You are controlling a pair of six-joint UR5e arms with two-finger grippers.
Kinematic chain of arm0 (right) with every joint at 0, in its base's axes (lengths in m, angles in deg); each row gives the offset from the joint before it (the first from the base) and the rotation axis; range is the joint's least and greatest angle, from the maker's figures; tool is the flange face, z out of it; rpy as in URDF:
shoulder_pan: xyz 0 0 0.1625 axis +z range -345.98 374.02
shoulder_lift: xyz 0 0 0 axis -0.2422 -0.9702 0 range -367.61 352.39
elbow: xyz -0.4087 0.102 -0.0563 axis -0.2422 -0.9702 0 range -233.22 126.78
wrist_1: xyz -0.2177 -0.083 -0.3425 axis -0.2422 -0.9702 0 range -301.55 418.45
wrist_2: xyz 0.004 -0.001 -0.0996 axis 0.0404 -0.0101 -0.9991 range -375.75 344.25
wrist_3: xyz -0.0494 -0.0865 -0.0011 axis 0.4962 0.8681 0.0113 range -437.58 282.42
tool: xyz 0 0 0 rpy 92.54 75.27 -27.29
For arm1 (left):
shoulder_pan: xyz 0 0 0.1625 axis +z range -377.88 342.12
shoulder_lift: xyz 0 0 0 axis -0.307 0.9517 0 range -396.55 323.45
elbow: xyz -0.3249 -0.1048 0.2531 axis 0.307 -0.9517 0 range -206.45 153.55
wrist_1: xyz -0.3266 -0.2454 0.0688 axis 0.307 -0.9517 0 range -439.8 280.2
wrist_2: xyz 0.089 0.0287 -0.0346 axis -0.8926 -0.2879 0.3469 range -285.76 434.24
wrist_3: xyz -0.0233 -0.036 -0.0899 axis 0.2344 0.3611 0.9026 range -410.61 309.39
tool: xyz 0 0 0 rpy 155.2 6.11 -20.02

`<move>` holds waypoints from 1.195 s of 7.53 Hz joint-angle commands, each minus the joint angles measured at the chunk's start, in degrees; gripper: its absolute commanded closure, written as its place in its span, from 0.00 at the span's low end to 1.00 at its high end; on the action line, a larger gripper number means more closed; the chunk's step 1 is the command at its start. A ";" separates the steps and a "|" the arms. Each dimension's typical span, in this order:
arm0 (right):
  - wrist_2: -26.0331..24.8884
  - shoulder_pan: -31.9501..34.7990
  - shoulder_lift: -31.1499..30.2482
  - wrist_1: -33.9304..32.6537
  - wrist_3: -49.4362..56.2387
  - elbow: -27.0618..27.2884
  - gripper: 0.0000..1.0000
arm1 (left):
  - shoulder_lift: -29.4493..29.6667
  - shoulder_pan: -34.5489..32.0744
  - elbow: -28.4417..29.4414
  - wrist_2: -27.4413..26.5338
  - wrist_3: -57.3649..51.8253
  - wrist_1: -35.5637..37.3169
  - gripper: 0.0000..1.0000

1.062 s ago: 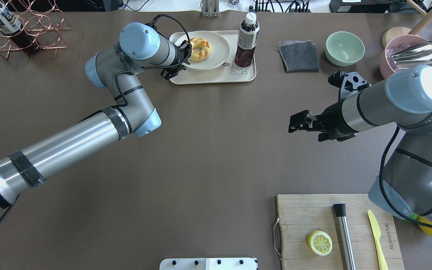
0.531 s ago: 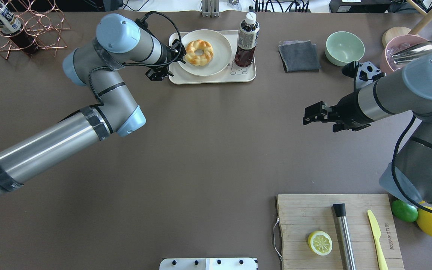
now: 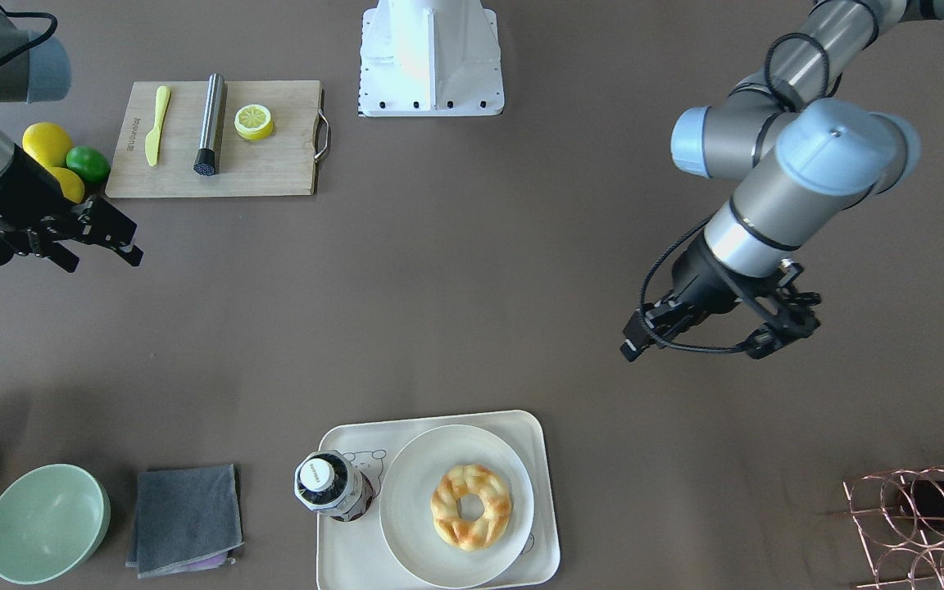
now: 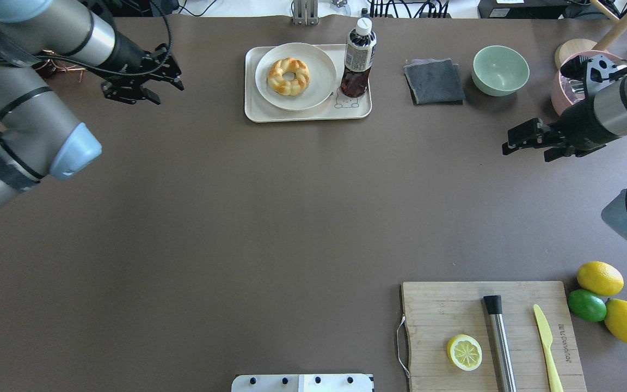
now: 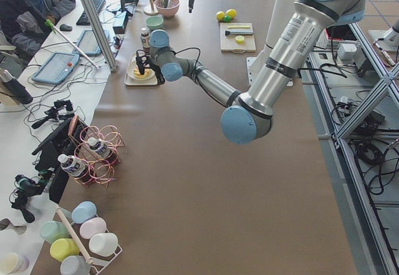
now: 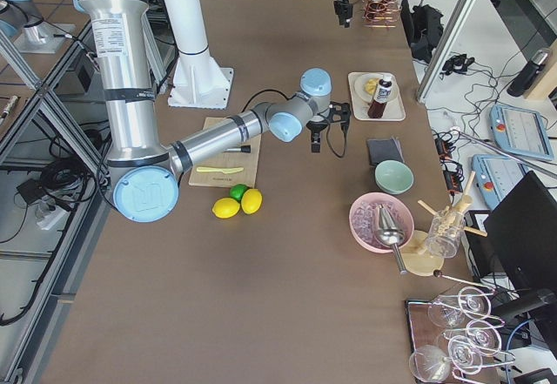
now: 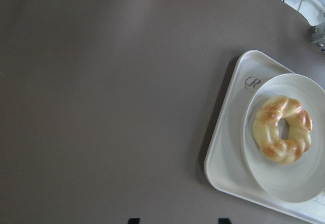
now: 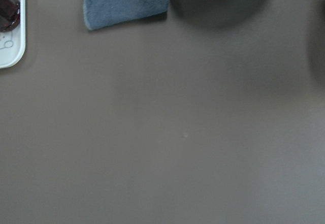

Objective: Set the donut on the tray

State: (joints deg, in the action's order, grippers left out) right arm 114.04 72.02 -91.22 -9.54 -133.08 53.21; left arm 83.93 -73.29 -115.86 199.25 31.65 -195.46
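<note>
Bottle [image 4: 358, 60] and plate [image 4: 320, 69] share tray [image 4: 253, 112] with donut [image 4: 275, 77].

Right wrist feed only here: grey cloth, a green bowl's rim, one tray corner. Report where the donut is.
Observer: The donut lies on a round white plate, and that plate sits on the tray.
Operator: Tell me what is holding it.
Observer: Nothing. The left gripper hangs over the table, apart from the tray, with its jaws apart and empty.
Operator: Name what else is on the tray.
Observer: A bottle of dark drink with a white cap stands upright on it, beside the plate.
</note>
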 commanded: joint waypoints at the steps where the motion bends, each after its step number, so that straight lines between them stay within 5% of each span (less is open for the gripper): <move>1: 5.29 9.82 -3.31 -0.13 15.90 -5.25 0.00 | -22.92 -8.27 -14.96 3.04 -28.52 1.14 0.42; 2: 5.39 12.46 -3.41 -0.13 21.09 -8.14 0.00 | -30.67 -12.48 -16.75 3.30 -41.34 1.14 0.43; 5: 6.17 21.25 -5.07 -0.21 40.94 -16.93 0.00 | -41.70 -23.66 -14.49 9.09 -73.63 1.14 0.39; 8: 6.88 28.02 -7.62 -4.50 51.24 -16.34 0.00 | -45.86 -27.20 -14.92 8.76 -79.97 0.78 0.03; 9: 6.79 29.44 -7.80 -6.78 54.68 -16.34 0.00 | -45.86 -27.20 -14.48 8.66 -79.97 0.87 0.02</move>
State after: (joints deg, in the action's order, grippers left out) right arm 120.82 98.34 -98.31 -12.57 -84.98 36.81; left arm 38.68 -99.97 -130.70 208.21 -47.59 -194.63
